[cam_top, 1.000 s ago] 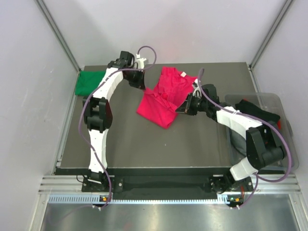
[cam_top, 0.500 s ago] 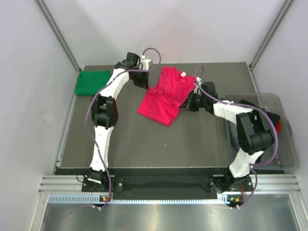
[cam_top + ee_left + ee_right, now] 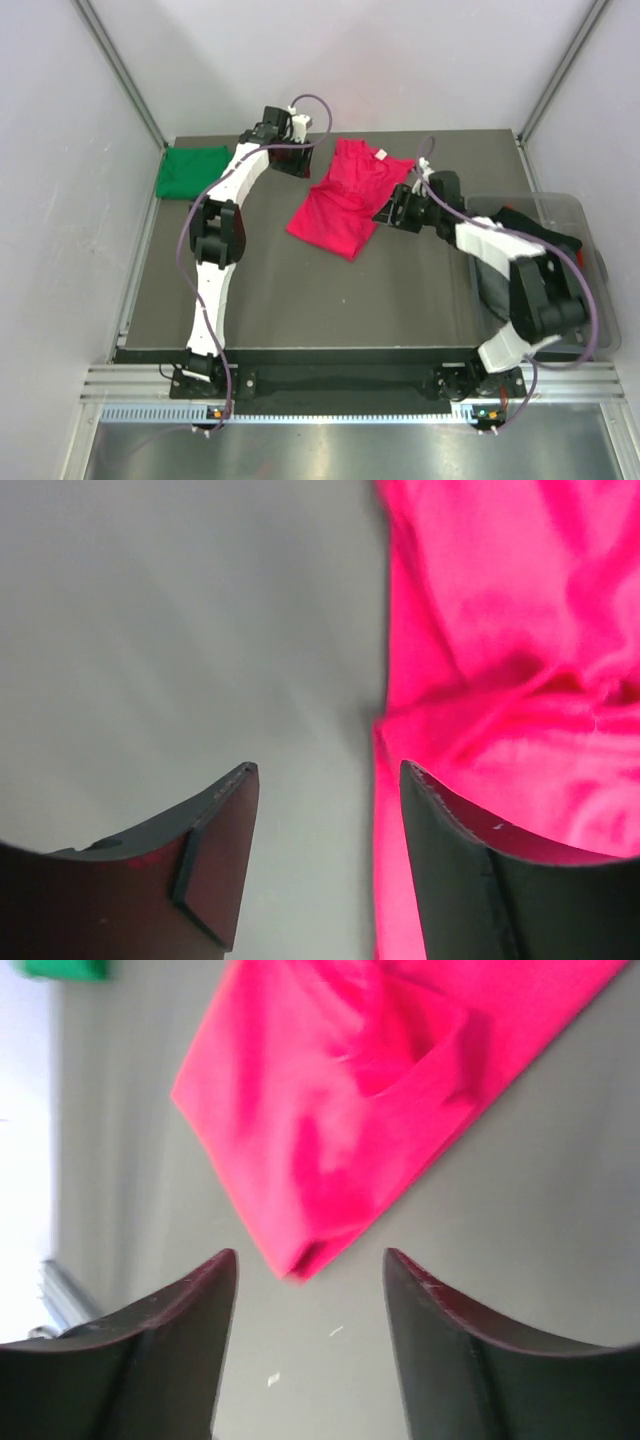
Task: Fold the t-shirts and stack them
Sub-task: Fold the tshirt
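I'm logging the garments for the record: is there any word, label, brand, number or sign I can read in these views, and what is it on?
No text can be read in any view.
The white neck label on the pink t-shirt: too small to read.
The green t-shirt: no print visible.

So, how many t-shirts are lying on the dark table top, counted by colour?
Pink t-shirt: 1
Green t-shirt: 1
Total: 2
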Controlling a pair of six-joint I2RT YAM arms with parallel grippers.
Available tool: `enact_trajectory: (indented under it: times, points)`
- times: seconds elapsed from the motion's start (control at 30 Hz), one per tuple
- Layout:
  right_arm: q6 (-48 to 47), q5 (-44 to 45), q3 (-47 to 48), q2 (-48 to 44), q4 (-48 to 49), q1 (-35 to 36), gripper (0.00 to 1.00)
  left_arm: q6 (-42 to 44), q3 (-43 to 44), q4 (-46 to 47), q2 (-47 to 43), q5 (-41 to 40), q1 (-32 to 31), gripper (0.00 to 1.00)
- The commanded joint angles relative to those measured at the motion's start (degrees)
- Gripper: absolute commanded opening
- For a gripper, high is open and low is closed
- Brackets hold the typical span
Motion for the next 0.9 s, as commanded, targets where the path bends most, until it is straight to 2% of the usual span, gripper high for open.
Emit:
enact_trajectory:
  times: [0.0,0.1,0.23,0.37,0.87]
  points:
    - [3.3,-1.6,-4.5,-10.7,2.8,0.3,0.63,-3.3,-7.0,1.3,-10.9,-3.2,0.6,0.64]
    - [7.9,-2.9,-7.4,-10.5,4.3,0.4,0.67,-5.2,-16.9,-1.3,-16.5,-0.2,2.0,0.64]
    - [11.7,-4.0,-8.2,-7.1,7.1,2.3,0.64,-5.6,-19.7,-10.3,-17.0,7.1,5.5,0.61]
    - [13.6,-3.8,-9.0,-4.4,8.1,5.2,0.63,-5.6,-25.0,-9.7,-17.5,11.2,7.7,0.59]
    - [16.8,-2.0,-5.8,5.3,8.3,11.5,0.64,-5.6,-24.3,-12.5,-9.1,18.6,8.1,0.55]
